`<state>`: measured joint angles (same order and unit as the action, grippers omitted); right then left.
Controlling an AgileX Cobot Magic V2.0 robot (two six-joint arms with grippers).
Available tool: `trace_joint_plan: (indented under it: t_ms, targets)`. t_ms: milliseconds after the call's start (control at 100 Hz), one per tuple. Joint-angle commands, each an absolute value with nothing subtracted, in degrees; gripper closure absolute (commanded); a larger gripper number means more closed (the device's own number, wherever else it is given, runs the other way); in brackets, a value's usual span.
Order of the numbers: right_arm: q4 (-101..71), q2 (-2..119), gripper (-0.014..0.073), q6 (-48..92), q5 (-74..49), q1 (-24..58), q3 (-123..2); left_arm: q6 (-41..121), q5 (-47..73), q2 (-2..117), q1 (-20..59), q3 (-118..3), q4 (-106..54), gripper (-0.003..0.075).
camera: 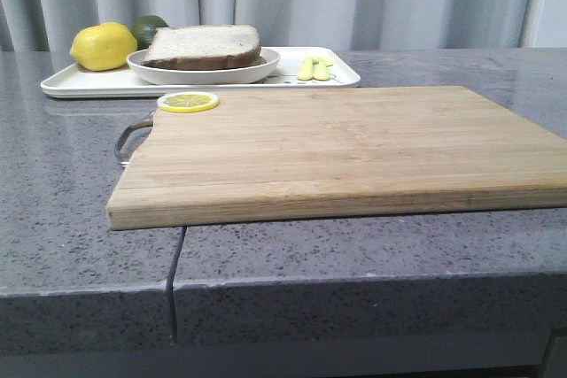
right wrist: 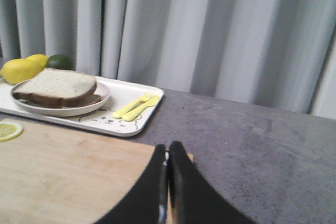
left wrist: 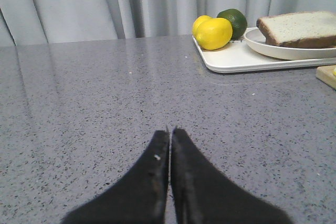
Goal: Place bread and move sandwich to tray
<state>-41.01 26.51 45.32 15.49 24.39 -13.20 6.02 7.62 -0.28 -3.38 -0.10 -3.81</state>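
On tray (camera: pixel 75 84), one bread (camera: pixel 204 46), two lemons (camera: pixel 103 46)

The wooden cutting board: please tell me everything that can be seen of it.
The cutting board is a large, flat rectangle of light tan wood with long grain lines and rounded edges. It lies flat on the grey stone counter, in front of the white tray and right up against it. A thin dark metal handle sticks out of its left end. A lemon slice rests on its far left corner. The rest of its top is bare, and neither gripper touches it.
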Motion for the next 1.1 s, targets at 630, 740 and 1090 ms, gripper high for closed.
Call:
trace_joint_plan:
  t_ms: [630,740,1090]
  targets:
    - [0.99,0.38,0.0664,-0.66,-3.83,1.79,-3.44,5.39,3.27,-2.01,-3.47,0.91,-4.16,0.074]
    - [0.99,-1.81,0.0664,-1.56,-1.99,1.79,-0.89,5.39,3.27,-2.01,-3.47,0.91,-4.16,0.074]
    - [0.99,-1.75,0.0664,-2.92,-0.97,1.79,1.69,5.39,3.27,-2.01,-3.47,0.91,-4.16,0.074]
